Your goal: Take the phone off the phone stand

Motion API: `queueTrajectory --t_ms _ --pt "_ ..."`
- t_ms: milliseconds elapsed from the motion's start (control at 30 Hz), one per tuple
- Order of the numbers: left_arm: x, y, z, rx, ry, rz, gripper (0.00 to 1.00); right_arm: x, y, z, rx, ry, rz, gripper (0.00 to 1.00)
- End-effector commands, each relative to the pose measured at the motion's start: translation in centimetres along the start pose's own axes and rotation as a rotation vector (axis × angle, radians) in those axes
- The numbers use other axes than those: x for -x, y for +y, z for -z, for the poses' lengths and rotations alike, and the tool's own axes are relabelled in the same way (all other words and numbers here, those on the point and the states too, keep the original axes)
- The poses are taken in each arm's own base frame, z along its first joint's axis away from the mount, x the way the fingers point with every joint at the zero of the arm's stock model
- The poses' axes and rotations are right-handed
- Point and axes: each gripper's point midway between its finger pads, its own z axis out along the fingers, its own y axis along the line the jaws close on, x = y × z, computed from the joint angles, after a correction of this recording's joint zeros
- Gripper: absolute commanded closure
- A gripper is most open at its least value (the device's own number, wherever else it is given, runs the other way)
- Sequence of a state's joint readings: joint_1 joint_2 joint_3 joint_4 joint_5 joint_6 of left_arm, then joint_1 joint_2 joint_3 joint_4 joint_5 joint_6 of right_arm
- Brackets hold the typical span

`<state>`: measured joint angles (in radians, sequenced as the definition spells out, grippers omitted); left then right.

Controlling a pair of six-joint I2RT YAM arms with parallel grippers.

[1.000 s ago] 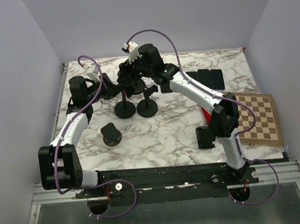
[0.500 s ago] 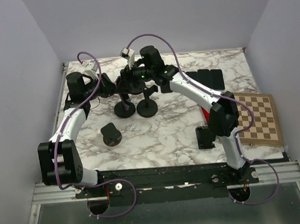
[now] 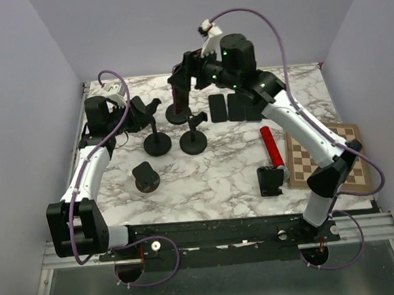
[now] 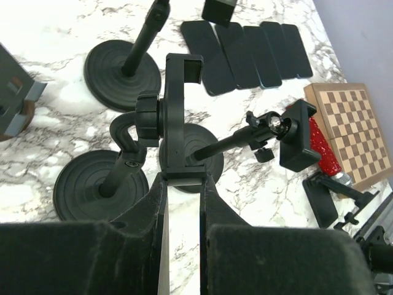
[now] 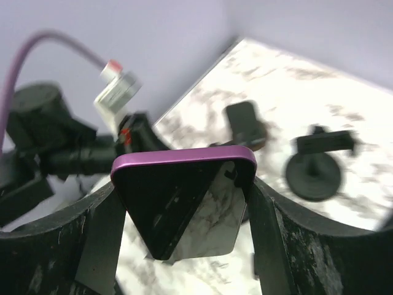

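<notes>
My right gripper [image 5: 184, 212] is shut on a phone [image 5: 181, 206] with a purple rim and a black glossy face. It holds the phone in the air above the back of the table, clear of the stands; the gripper also shows in the top view [image 3: 188, 69]. My left gripper [image 4: 182, 179] is shut on the lower end of an empty black phone-stand cradle [image 4: 178, 104]. That cradle sits on a bent arm over a round base [image 4: 98, 190]. In the top view the left gripper [image 3: 146, 112] is at the left, beside the stand [image 3: 157, 142].
Two more round-based stands [image 3: 193, 141] [image 3: 178, 112] are close by, and a small stand [image 3: 145, 177] sits nearer me. Several dark phones [image 3: 235, 107] lie flat at the back. A red cylinder [image 3: 271, 147], a chessboard [image 3: 328, 161] and a black holder [image 3: 270, 181] are at the right.
My right arm has risen and swung right, carrying the phone up and away from the cradle. My left gripper stays shut on the cradle, which has shifted slightly left.
</notes>
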<state>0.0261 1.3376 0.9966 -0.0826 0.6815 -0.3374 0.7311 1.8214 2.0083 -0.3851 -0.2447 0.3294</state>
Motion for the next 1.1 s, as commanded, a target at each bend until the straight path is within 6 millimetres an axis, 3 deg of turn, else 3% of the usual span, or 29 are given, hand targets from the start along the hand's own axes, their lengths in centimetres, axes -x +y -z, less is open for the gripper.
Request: queueTrajectory --t_ms 0,167,267,333,433,533,600,633,767,1067 --pt "-0.4 1.5 1.4 0.136 -0.003 0.055 0.76 6.0 -7.5 6.6 -0.409 -0.149 0.055 0.99" --pt "-0.8 1.4 2.2 0.161 -0.035 0.086 0.49 6.8 -18.1 11.4 -0.739 -0.125 0.08 0.99" --pt "-0.7 1.2 2.3 0.157 -0.041 0.087 0.17 5.9 -25.0 14.6 -0.889 -0.102 0.062 0.99" --pt "-0.6 1.2 2.3 0.165 -0.032 0.093 0.05 4.8 -29.9 16.9 -0.964 -0.079 0.011 0.99" --pt "-0.4 1.9 2.9 0.226 -0.024 0.103 0.02 2.9 -37.2 20.9 -1.1 -0.057 -0.065 0.99" --pt "0.9 2.5 4.5 0.338 -0.079 0.115 0.01 0.7 -42.7 23.6 -1.23 -0.01 -0.104 0.99" --pt "1.6 2.6 5.5 0.383 -0.134 0.129 0.01 -0.9 -45.0 24.5 -1.328 0.028 -0.102 0.99" --pt "2.0 2.5 5.7 0.389 -0.155 0.13 0.01 -1.7 -46.5 26.1 -1.399 0.043 -0.106 1.0" --pt "2.7 1.3 5.7 0.344 -0.162 0.152 0.02 -4.8 -49.6 26.7 -1.495 0.134 -0.087 0.99" --pt "2.0 -0.1 5.3 0.256 -0.144 0.174 0.01 -10.1 -52.7 29.0 -1.69 0.3 -0.03 0.99"
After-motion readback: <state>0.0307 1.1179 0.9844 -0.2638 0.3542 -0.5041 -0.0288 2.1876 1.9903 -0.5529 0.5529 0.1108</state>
